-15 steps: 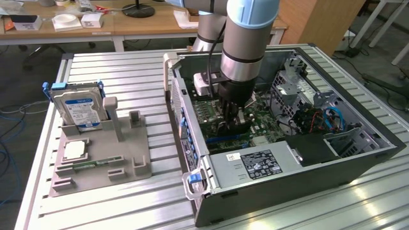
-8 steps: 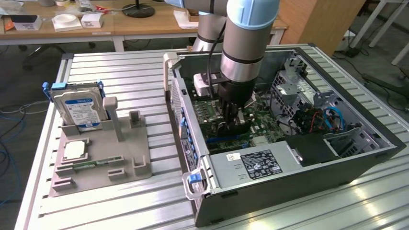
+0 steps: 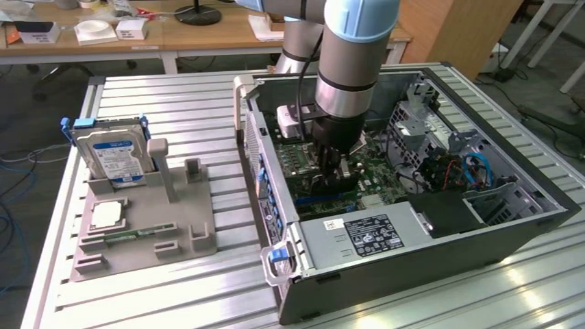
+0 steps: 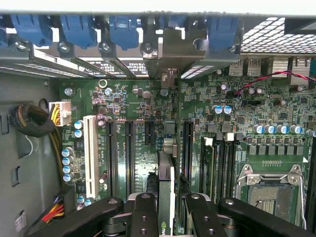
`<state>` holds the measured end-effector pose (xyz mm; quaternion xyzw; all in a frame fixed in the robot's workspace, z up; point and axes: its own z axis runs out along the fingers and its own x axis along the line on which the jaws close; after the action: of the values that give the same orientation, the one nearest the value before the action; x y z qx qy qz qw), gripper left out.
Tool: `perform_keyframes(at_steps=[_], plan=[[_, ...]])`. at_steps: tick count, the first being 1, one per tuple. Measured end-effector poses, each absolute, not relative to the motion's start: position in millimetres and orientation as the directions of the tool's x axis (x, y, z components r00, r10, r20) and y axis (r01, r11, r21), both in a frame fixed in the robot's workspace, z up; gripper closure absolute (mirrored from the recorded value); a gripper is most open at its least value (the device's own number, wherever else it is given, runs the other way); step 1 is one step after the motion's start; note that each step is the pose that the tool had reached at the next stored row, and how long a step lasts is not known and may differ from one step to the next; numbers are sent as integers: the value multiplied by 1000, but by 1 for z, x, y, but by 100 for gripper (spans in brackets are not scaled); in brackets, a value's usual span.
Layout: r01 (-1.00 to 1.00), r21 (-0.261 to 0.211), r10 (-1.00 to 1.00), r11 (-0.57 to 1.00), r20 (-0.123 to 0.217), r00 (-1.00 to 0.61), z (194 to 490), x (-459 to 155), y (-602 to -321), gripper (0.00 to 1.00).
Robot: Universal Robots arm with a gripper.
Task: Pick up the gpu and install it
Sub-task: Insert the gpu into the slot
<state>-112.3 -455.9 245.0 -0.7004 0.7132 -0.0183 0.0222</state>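
Inside the case (image 3: 512, 226), gpu (image 4: 166, 192) on edge (upright) — fingers (image 4: 143, 217) clamped on it.

One gpu (image 4: 166, 197), one hard drive (image 3: 111, 156), one processor chip (image 3: 107, 214)

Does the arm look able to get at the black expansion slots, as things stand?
Probably yes: the case lies open, the tool holding the gpu hangs over the motherboard, and nothing crosses the slots.
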Motion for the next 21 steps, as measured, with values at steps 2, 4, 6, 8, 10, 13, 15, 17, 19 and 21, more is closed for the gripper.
perform_keyframes(at_steps=[2,4,6,8,10,13,15,17,19,21], plan=[[-998,-57,-1000,18,-6,-18,243,-112,-456,74],[-998,-57,-1000,18,-5,-18,241,-112,-456,74],[-998,-57,-1000,18,-5,-18,241,-112,-456,74],[-998,-57,-1000,18,-6,-18,241,-112,-456,74],[-998,-57,-1000,18,-6,-18,241,-112,-456,74],[-998,-57,-1000,18,-6,-18,239,-112,-456,74],[-998,-57,-1000,18,-6,-18,239,-112,-456,74],[-998,-57,-1000,18,-6,-18,239,-112,-456,74],[-998,-57,-1000,18,-6,-18,239,-112,-456,74],[-998,-57,-1000,18,-6,-18,239,-112,-456,74]])
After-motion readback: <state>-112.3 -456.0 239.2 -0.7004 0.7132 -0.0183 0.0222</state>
